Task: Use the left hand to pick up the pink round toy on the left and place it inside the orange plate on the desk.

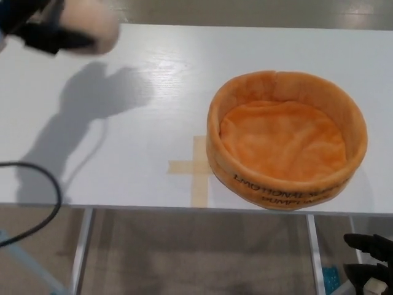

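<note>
Fingers [58,42] grip pink toy [92,24] — orange plate [288,178] empty.

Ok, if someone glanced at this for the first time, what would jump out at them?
Probably the big orange plate, a soft round tub sitting empty on the right of the white desk. Next, the left hand at the top left corner, raised above the desk and gripping the pink round toy, with a large shadow cast beneath it.
</note>
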